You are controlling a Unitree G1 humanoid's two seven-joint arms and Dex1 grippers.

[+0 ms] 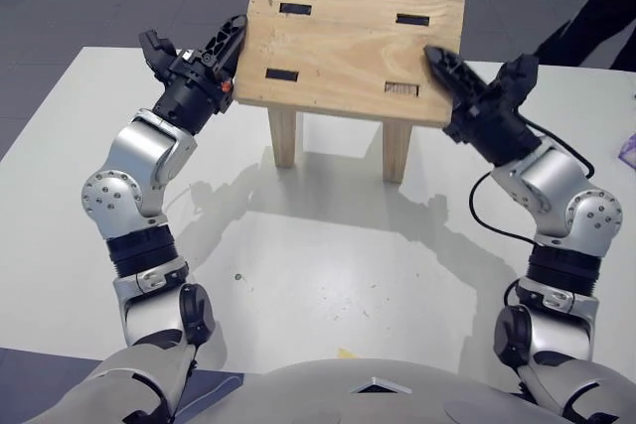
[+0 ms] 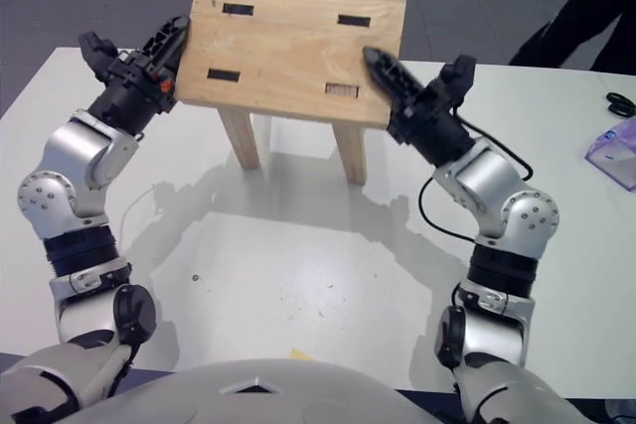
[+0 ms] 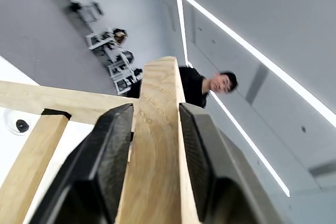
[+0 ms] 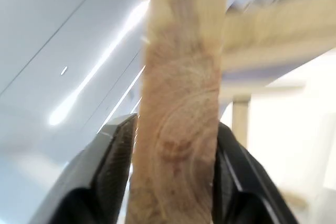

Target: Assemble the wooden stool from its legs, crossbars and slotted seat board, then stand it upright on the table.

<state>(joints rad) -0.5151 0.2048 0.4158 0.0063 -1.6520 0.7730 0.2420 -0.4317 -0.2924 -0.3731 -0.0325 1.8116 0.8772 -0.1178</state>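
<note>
Two claws hold the stool (image 1: 338, 96). My left gripper (image 1: 237, 37) and right gripper (image 1: 437, 62) each pinch one end of the seat board (image 1: 343, 42). Its legs (image 1: 283, 136) are in. I think it just needs setting flat on the table (image 1: 328, 275).

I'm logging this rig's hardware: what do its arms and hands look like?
The left arm and right arm have silver shells with black joint bands. The left hand and right hand are black with tapered fingers. A black cable loops beside the right forearm.
</note>
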